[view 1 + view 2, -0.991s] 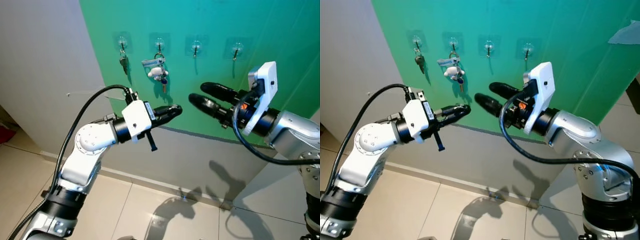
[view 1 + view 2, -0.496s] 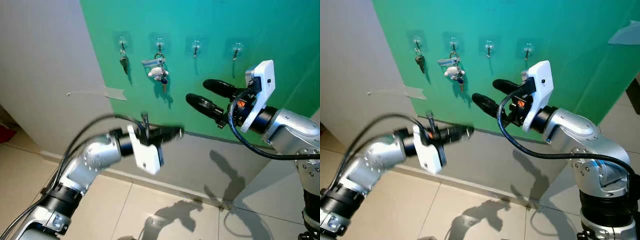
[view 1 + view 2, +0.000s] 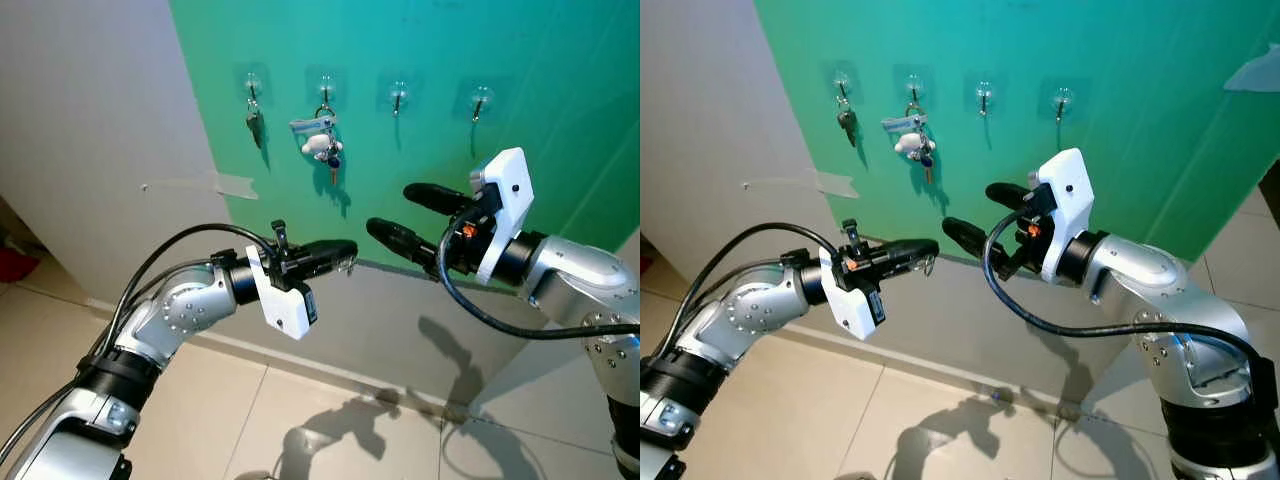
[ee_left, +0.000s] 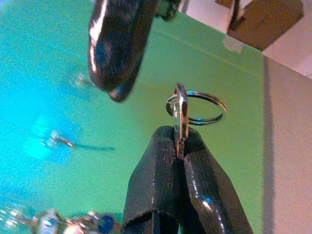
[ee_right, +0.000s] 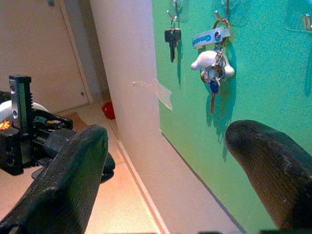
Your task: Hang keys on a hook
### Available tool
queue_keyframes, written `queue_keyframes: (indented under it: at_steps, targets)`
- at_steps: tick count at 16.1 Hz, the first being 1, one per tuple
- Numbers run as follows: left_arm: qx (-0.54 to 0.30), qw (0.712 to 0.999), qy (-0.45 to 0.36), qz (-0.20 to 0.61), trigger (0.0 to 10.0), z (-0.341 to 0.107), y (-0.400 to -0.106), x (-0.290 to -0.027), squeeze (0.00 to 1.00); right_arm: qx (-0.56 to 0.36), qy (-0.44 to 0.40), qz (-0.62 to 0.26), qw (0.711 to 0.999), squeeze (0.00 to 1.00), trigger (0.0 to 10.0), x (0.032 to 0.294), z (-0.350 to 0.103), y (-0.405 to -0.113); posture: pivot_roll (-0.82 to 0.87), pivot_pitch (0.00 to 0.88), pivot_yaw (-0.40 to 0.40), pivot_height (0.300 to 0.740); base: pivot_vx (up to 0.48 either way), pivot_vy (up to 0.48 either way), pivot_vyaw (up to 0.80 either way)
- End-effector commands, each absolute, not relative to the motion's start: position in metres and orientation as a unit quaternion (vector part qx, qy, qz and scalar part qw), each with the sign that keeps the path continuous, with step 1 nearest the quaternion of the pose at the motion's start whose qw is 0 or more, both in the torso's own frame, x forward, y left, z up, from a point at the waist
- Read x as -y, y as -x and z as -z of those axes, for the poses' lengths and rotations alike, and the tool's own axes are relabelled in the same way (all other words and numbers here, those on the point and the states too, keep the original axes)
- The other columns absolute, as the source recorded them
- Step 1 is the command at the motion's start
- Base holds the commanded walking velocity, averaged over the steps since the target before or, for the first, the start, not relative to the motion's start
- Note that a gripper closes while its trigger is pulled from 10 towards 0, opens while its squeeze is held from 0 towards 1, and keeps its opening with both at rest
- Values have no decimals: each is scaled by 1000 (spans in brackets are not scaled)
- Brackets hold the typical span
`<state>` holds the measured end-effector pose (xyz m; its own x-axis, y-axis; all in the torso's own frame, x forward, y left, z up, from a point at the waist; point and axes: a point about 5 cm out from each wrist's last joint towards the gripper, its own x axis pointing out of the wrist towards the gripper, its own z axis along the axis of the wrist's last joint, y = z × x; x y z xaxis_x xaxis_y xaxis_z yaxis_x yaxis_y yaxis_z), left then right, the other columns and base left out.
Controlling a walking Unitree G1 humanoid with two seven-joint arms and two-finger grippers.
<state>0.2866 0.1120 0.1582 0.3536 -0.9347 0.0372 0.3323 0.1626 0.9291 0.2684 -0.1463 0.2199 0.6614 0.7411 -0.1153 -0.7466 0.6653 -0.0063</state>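
Observation:
My left gripper (image 3: pixel 345 248) is shut on a silver key ring (image 4: pixel 181 107), pinched at its fingertips (image 4: pixel 161 146); the ring pokes out past them. It hangs in front of the green wall (image 3: pixel 560 60), below a row of several clear hooks. The first hook (image 3: pixel 252 82) carries a single key (image 3: pixel 255 115). On the second hook (image 3: pixel 326 82) hangs a key bunch with a white charm (image 3: pixel 320 142). The third hook (image 3: pixel 398 92) and the fourth (image 3: pixel 480 97) are bare. My right gripper (image 3: pixel 388 210) is open, level with the left one and pointing at it.
A pale wall with a strip of tape (image 3: pixel 228 185) adjoins the green panel on the left. A grey band (image 3: pixel 400 320) runs below the green. The tiled floor (image 3: pixel 330 420) lies beneath. Something red (image 3: pixel 10 268) sits low at the far left.
My left wrist has turned over, so its white camera block now hangs below, and the gripper sits a little lower. The right gripper has drifted slightly down and left.

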Motion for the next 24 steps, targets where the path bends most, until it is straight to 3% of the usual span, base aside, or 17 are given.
queue_keyframes:
  at_steps: [1,3,4,6,12,19,21,22,24]
  targets:
    - [327,684,-458,463,0,-161,-290,-115,0,-52,45,-407,911,1000,10000,147,-218,-267,18,0,45,740,0,0,0]
    - [333,699,-446,449,0,-168,-294,-120,0,-53,86,-401,910,1000,10000,149,-212,-265,19,0,43,740,0,0,0]
    - [340,726,-412,433,0,-177,-298,-123,0,-16,95,-404,910,1000,10000,146,-214,-263,18,0,44,740,0,0,0]
    - [348,738,-386,429,0,-184,-298,-121,0,24,94,-410,907,1000,10000,141,-214,-260,15,0,45,740,0,0,0]
    - [351,738,-362,448,0,-193,-298,-124,0,118,187,-412,884,1000,10000,129,-211,-251,13,0,60,740,0,0,0]
    - [378,742,-311,458,0,-221,-302,-114,0,165,219,-417,867,973,10000,115,-212,-247,20,0,77,740,0,0,0]
    - [381,743,-311,453,0,-226,-303,-116,0,185,215,-418,863,267,10000,108,-217,-245,22,0,86,740,0,0,0]
    - [378,742,-311,458,0,-228,-304,-116,0,196,215,-417,861,0,10000,104,-219,-244,25,0,87,740,0,0,0]
    - [371,737,-311,471,0,-228,-304,-115,0,210,210,-412,861,0,10000,99,-222,-243,25,0,89,740,0,0,0]
